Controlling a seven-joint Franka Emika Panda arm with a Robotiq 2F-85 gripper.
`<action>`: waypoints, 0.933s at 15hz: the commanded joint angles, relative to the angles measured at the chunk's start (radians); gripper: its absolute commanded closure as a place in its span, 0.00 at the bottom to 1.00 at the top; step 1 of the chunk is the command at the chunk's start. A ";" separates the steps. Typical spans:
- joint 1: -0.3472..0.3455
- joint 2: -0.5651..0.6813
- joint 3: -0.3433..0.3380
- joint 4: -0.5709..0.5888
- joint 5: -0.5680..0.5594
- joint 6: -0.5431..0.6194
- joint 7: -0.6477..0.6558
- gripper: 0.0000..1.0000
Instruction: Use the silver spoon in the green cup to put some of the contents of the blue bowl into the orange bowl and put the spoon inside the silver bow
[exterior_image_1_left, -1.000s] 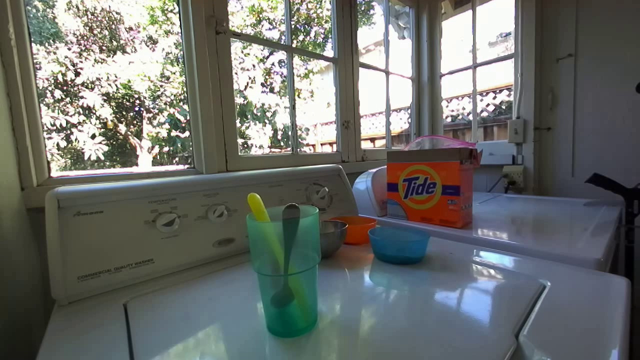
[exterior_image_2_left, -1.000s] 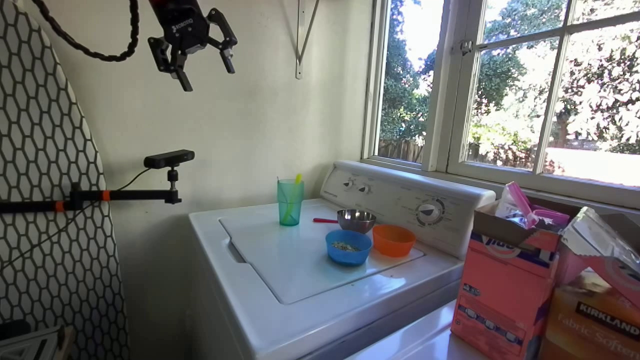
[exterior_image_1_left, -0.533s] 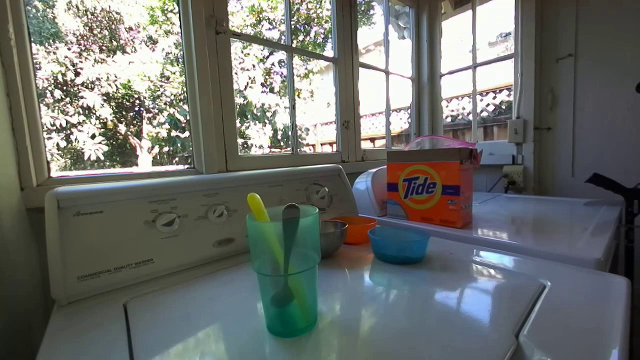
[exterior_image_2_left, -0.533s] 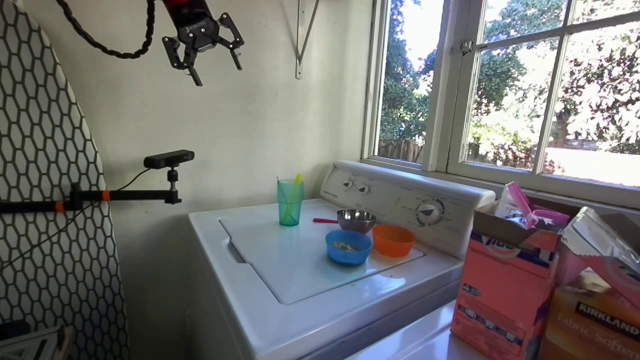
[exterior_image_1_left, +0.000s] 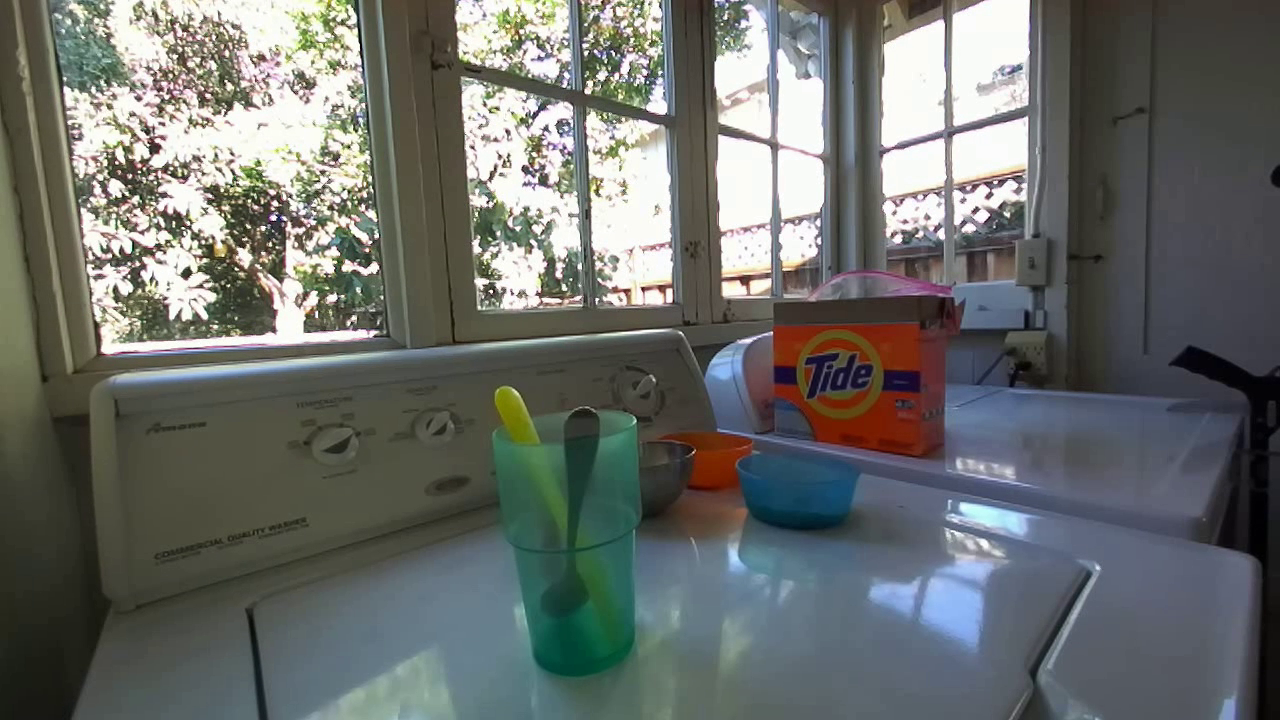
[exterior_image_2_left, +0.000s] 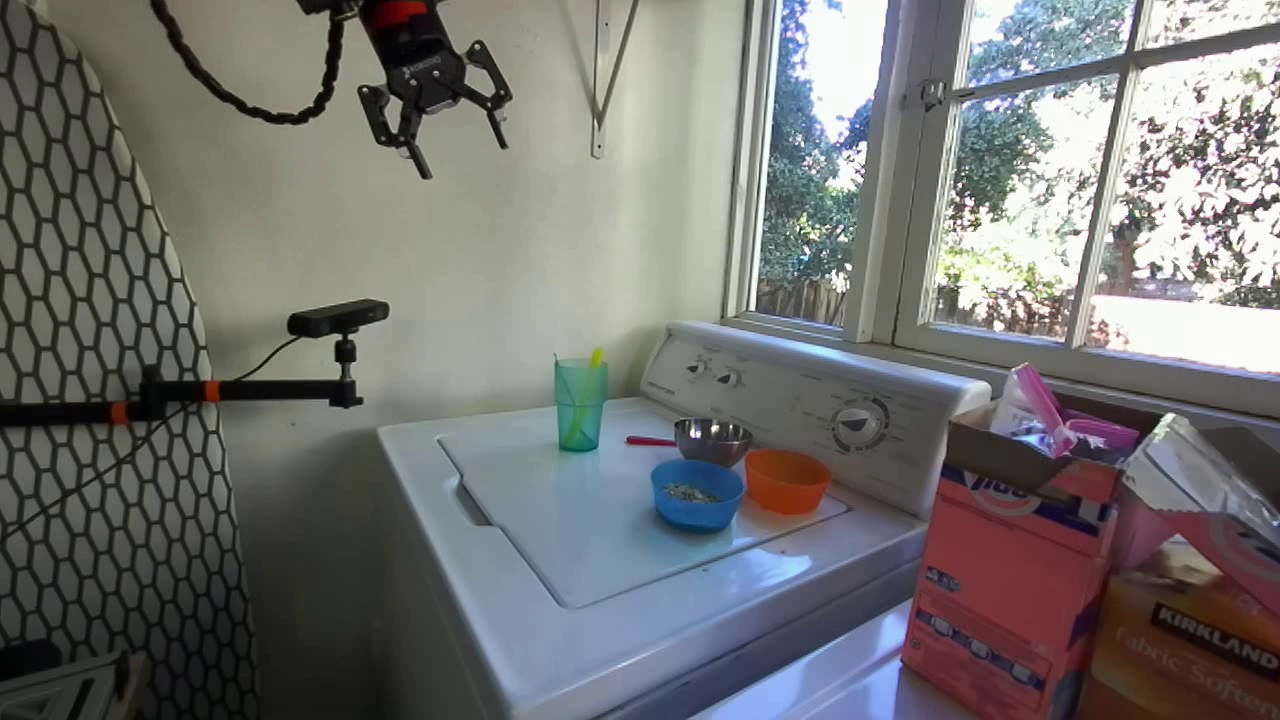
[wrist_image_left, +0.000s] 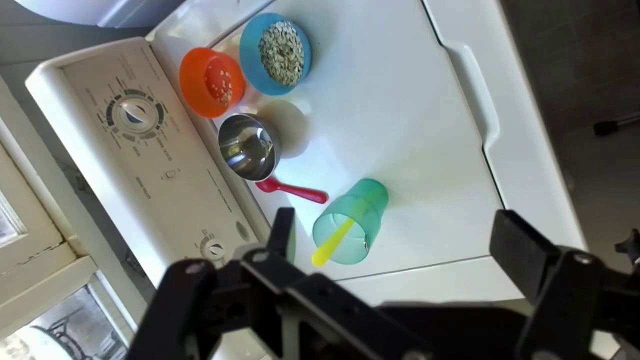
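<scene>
The silver spoon (exterior_image_1_left: 581, 460) leans inside the green cup (exterior_image_1_left: 615, 500), beside a yellow-green utensil (exterior_image_1_left: 517, 415). In the wrist view only a small glint of the spoon (wrist_image_left: 365, 245) shows at the cup's rim. The blue bowl (exterior_image_2_left: 695, 515) holds pale flakes, also seen in the wrist view (wrist_image_left: 250, 55). The orange bowl (wrist_image_left: 192, 82) beside it has a few flakes inside. The silver bowl (wrist_image_left: 250, 147) looks empty. My gripper (exterior_image_2_left: 464, 160) is open and empty, high above and off to the side of the cup. In the wrist view the cup (wrist_image_left: 345, 204) appears between the open fingers (wrist_image_left: 394, 225).
A red spoon (wrist_image_left: 302, 192) lies against the silver bowl. All stand on the white washer lid (exterior_image_2_left: 560, 520) before its raised control panel (exterior_image_2_left: 800, 400). A Tide box (exterior_image_1_left: 860, 390) stands beyond the bowls. A camera on a bar (exterior_image_2_left: 338, 318) and a wall bracket (exterior_image_2_left: 598, 110) flank the arm.
In an exterior view my open gripper has moved to the right, toward the washer side. The cup, spoon and bowls have not moved.
</scene>
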 joint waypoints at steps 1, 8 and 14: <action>0.012 0.209 -0.019 0.164 0.105 -0.013 -0.113 0.00; -0.024 0.511 0.055 0.446 0.197 -0.139 -0.324 0.00; -0.029 0.664 0.137 0.532 0.074 -0.118 -0.222 0.00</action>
